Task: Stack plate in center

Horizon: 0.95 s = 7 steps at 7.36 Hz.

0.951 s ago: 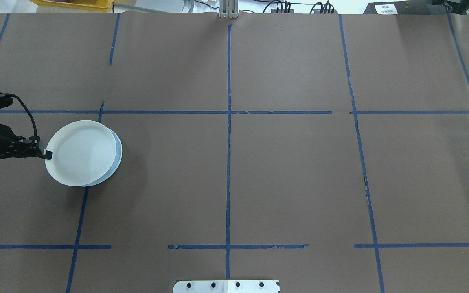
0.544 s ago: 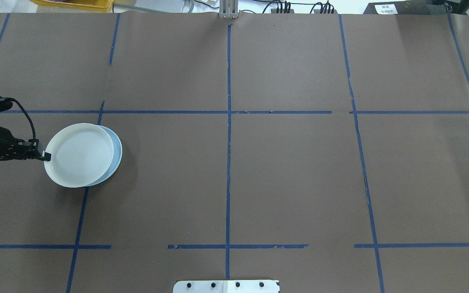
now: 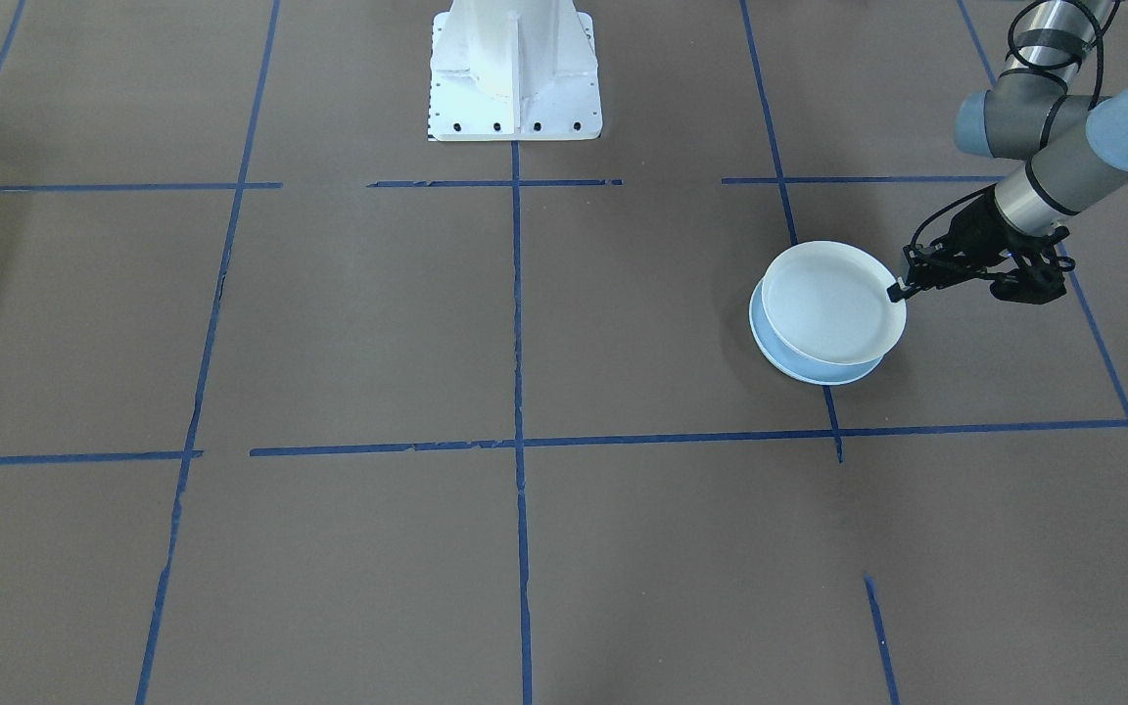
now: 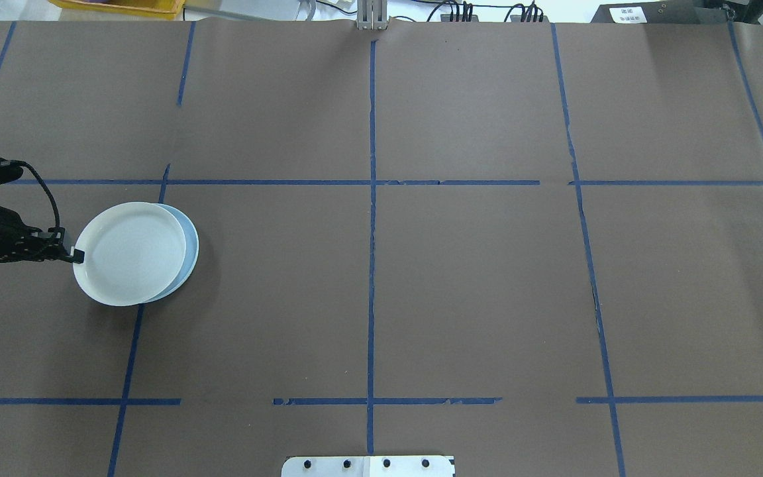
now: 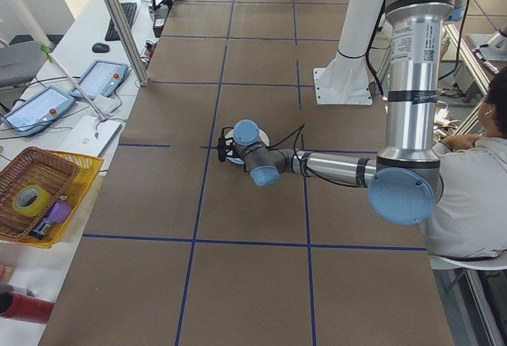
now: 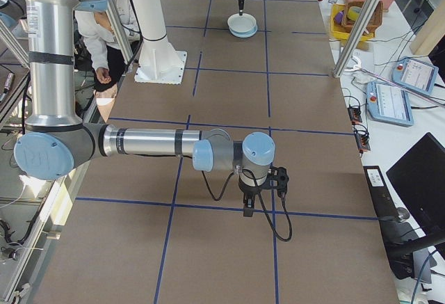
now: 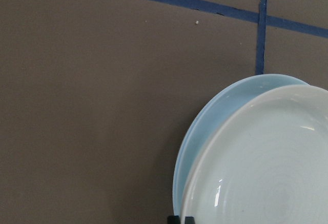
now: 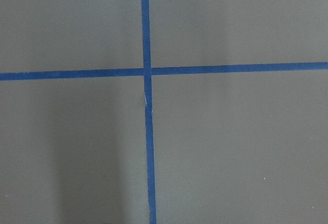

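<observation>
The left end effector (image 4: 75, 254) is pinched on the near rim of the white plate (image 4: 130, 253), its fingertips closed over the edge with no gap showing. That plate sits over the pale blue plate (image 4: 191, 246), offset toward the arm, so a crescent of blue shows on the far side. In the front-facing view the white plate (image 3: 830, 304) looks slightly raised and tilted above the blue one (image 3: 804, 367); whether it rests on it fully I cannot tell. The pair lies on the brown-papered bench (image 4: 461, 278) on the left-hand side, on top of a blue tape line (image 4: 131, 358).

Judging progress: the stack is nearly made, but the upper plate is off-centre and not yet let go. What remains is to settle it, open the fingers and draw away.

The left wrist camera shows the overlap closely, blue rim (image 7: 205, 131) peeking out beside the white plate (image 7: 266, 172), which the overhead view only hints at. The right-side view alone shows the right end effector (image 6: 249, 209), hanging over bare bench far from the plates; whether it is open cannot be told from there. Its wrist camera sees only crossing tape (image 8: 146, 71). A seated person (image 5: 475, 180) appears in the left-side view.
</observation>
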Each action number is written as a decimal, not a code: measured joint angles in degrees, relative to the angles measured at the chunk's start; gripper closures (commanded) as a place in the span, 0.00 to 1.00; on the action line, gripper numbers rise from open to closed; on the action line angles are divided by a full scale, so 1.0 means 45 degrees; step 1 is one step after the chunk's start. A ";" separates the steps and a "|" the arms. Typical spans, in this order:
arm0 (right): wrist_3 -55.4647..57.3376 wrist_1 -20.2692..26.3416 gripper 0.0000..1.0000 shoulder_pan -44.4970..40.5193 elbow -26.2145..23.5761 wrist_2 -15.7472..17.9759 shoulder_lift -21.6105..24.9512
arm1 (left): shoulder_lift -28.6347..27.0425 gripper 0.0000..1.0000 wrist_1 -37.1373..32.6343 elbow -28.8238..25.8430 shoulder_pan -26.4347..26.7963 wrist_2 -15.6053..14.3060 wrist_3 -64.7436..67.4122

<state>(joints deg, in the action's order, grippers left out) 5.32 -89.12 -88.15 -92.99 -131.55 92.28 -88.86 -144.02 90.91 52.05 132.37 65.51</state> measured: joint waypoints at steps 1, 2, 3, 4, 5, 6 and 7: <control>-0.0001 0.0000 0.00 0.0000 0.0000 -0.0003 0.0000 | -0.0034 0.00 -0.0017 -0.0002 0.0005 0.0002 -0.0003; 0.0001 0.0000 0.00 0.0000 0.0000 -0.0001 0.0000 | -0.0029 0.00 -0.0020 0.0022 0.0065 0.0149 -0.0018; 0.0000 -0.0001 0.00 0.0000 0.0001 0.0007 0.0001 | 0.0015 0.00 0.0005 0.0033 0.0435 0.0694 -0.0085; 0.0004 0.0000 0.00 0.0000 0.0000 0.0008 0.0000 | 0.0073 0.00 0.0051 0.0008 0.1164 0.1294 -0.0278; 0.0007 0.0000 0.00 0.0000 0.0000 0.0001 0.0000 | 0.0196 0.00 0.0146 -0.0031 0.1894 0.1563 -0.0862; 0.0009 0.0000 0.00 -0.0005 0.0000 0.0001 0.0000 | 0.0490 0.00 0.0488 -0.0053 0.2601 0.1620 -0.2165; 0.0009 0.0000 0.00 -0.0007 0.0000 0.0007 0.0000 | 0.0839 0.00 0.1214 -0.0052 0.3270 0.1546 -0.3903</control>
<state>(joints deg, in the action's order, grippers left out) 5.36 -89.12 -88.19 -92.99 -131.51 92.29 -85.08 -138.55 90.68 66.77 139.33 47.95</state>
